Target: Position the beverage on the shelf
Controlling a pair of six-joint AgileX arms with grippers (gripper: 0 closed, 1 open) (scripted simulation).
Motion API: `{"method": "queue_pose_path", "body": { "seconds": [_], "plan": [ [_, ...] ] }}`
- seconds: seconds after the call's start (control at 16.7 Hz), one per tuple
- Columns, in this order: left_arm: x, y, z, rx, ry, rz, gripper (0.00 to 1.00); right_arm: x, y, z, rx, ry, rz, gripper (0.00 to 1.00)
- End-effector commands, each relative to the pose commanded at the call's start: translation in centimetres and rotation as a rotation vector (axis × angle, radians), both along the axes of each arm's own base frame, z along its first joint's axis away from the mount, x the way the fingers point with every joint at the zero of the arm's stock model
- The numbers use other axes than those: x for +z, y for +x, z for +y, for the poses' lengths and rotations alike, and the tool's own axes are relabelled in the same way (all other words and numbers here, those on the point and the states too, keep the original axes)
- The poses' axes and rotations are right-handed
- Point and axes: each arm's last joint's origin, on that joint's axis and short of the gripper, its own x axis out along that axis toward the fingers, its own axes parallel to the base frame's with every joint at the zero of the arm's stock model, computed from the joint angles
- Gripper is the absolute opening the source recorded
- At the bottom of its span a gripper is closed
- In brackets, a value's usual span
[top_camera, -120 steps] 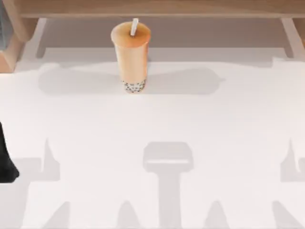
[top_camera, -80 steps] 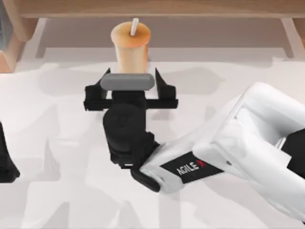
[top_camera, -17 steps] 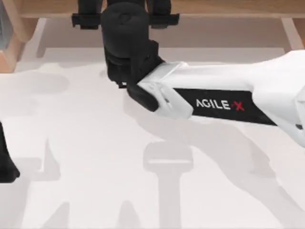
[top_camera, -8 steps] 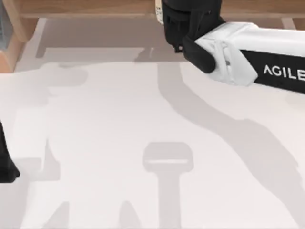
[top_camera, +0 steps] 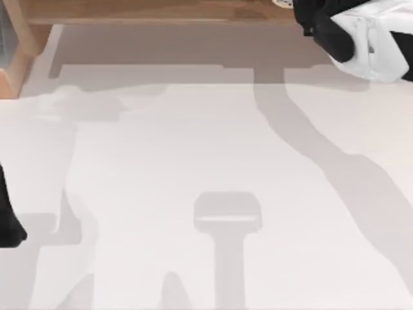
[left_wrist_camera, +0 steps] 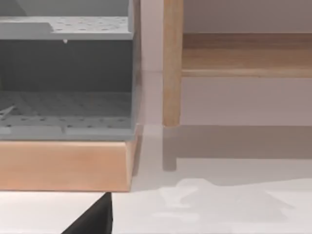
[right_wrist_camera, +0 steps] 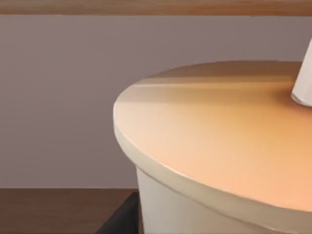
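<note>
At the far right of the shelf (top_camera: 161, 11), the right arm carries the upright cup (right_wrist_camera: 219, 146) close before its wrist; grip state cannot be told.

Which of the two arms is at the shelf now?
The right arm, white-sleeved, at the top view's upper right beside the shelf; the left arm sits at the left edge of the table.
</note>
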Motion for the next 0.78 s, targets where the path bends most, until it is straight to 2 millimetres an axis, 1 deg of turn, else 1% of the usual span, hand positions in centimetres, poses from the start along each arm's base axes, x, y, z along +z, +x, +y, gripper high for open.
{"method": "queue_pose_path", "body": {
  "seconds": [0.12, 0.42, 0.54, 0.78],
  "plan": [
    [0.0, 0.0, 0.0, 0.0, 0.0, 0.0, 1.0, 0.1, 0.2, -0.2, 0.003, -0.001, -0.003, 0.0],
    [0.0, 0.0, 0.0, 0.0, 0.0, 0.0, 1.0, 0.0, 0.1, 0.0, 0.006, 0.0, 0.0, 0.0],
    [0.0, 0.0, 0.0, 0.0, 0.0, 0.0, 1.0, 0.0, -0.4, -0.2, 0.014, 0.002, 0.013, 0.0],
    [0.0, 0.0, 0.0, 0.0, 0.0, 0.0, 1.0, 0.0, -2.4, -0.8, 0.036, 0.01, 0.06, 0.0]
  ]
}}
